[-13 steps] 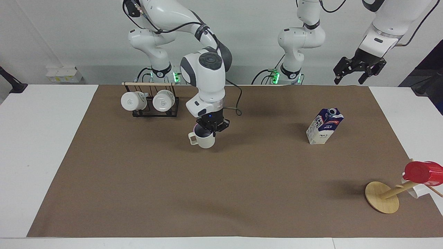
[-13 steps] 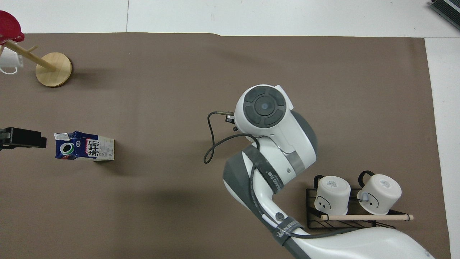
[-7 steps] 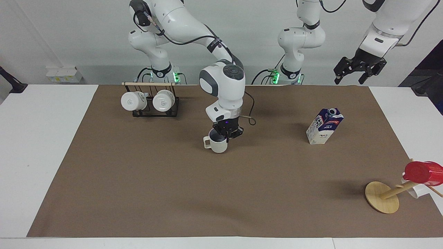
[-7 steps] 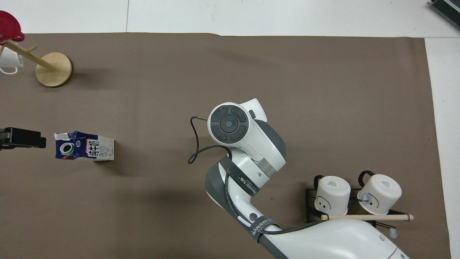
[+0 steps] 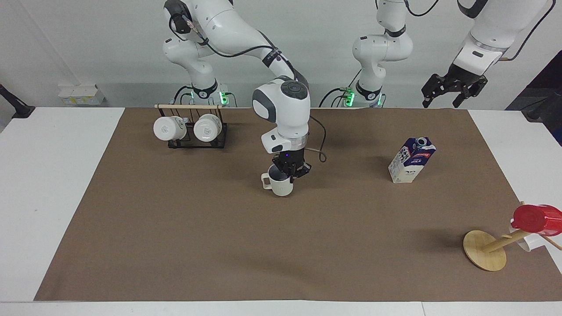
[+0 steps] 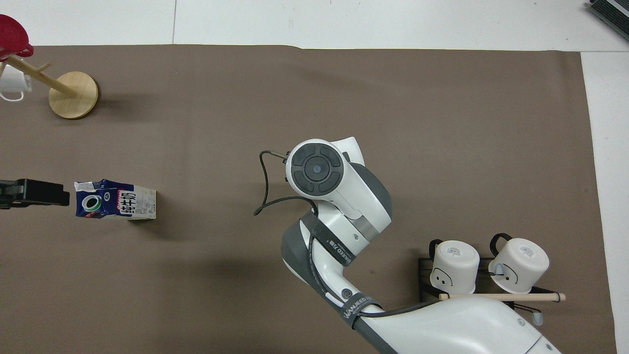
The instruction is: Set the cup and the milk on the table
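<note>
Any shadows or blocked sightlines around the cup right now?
Facing view: the cup shows plainly in the right gripper, soft shadow beside it on the table. Overhead view: the right arm's wrist hides the cup entirely.

Both arms: glossy white rounded shells, dark grey bands at joints. Right arm (image 5: 281, 105): round dark grey cap with raised pad segments on wrist joint, silver ring below it, thin black cable running along shell and looping free near wrist, black strap with white lettering around forearm. Black hand under wrist. Left arm (image 5: 480, 41): same white shell, black cable, black linked hand. Green lights glow at both bases.
</note>
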### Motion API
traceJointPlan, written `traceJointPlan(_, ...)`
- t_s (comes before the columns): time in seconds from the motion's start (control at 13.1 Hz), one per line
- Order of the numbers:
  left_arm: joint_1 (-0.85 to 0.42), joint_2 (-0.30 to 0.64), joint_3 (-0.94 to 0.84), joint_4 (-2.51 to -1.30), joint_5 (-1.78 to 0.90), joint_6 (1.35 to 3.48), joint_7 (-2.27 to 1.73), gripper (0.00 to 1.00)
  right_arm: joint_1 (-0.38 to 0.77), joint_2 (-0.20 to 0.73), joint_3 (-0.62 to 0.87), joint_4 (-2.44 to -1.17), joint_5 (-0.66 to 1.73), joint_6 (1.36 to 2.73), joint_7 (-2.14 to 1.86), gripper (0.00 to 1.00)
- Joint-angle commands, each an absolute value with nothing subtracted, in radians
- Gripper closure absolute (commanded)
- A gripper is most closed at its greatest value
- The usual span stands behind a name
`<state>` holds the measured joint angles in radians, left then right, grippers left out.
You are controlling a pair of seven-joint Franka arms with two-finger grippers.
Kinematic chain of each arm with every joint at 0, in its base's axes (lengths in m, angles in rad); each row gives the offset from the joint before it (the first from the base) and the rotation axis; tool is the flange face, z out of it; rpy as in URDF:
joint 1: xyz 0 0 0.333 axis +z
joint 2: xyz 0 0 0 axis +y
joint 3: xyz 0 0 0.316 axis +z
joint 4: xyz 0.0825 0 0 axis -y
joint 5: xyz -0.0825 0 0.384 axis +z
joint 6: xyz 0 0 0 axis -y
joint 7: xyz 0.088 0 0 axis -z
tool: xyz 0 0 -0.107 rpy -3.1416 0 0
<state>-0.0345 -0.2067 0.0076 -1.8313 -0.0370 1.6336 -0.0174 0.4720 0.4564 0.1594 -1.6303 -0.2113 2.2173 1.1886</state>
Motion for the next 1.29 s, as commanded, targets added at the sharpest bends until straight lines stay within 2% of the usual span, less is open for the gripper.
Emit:
traceJointPlan(0.0, -0.040, -0.297, 0.012, -2.067, -0.008, 1.846, -0.015, 0.00, 0.465, 0.460, 0.164, -1.641, -0.187, 2.247, 1.209, 0.81)
traceJointPlan(0.08, -0.040, -0.293, 0.012, -2.113, -0.006, 1.918, -0.009, 0.00, 0.469, 0.459, 0.164, -1.629, -0.186, 2.244, 1.209, 0.56)
traceJointPlan(0.15, -0.040, -0.281, 0.012, -2.141, 0.006, 1.978, -0.009, 0.00, 0.472, 0.460, 0.164, -1.623, -0.189, 2.246, 1.209, 0.20)
traceJointPlan(0.3, -0.040, -0.267, 0.012, -2.216, 0.014, 2.090, -0.009, 0.00, 0.459, 0.451, 0.164, -1.617, -0.190, 2.247, 1.206, 0.00)
traceJointPlan(0.46, -0.040, -0.252, 0.014, -2.279, 0.015, 2.186, -0.009, 0.00, 0.427, 0.402, 0.163, -1.605, -0.187, 2.238, 1.189, 0.00)
traceJointPlan(0.61, -0.038, -0.226, 0.014, -2.286, 0.018, 2.210, -0.011, 0.00, 0.388, 0.333, 0.163, -1.623, -0.186, 2.206, 1.160, 0.00)
traceJointPlan(0.69, -0.038, -0.225, 0.014, -2.284, 0.018, 2.209, -0.011, 0.22, 0.358, 0.301, 0.163, -1.624, -0.186, 2.177, 1.116, 0.00)
traceJointPlan(0.76, -0.038, -0.225, 0.014, -2.284, 0.018, 2.207, -0.011, 0.38, 0.319, 0.266, 0.163, -1.626, -0.186, 2.152, 1.073, 0.00)
traceJointPlan(0.99, -0.038, -0.219, 0.014, -2.275, 0.018, 2.200, -0.008, 0.69, 0.188, 0.180, 0.163, -1.652, -0.178, 2.096, 0.907, 0.00)
traceJointPlan(1.22, -0.060, -0.186, 0.011, -2.226, 0.018, 2.191, -0.044, 0.72, 0.024, 0.114, 0.163, -1.652, -0.126, 2.011, 0.680, 0.00)
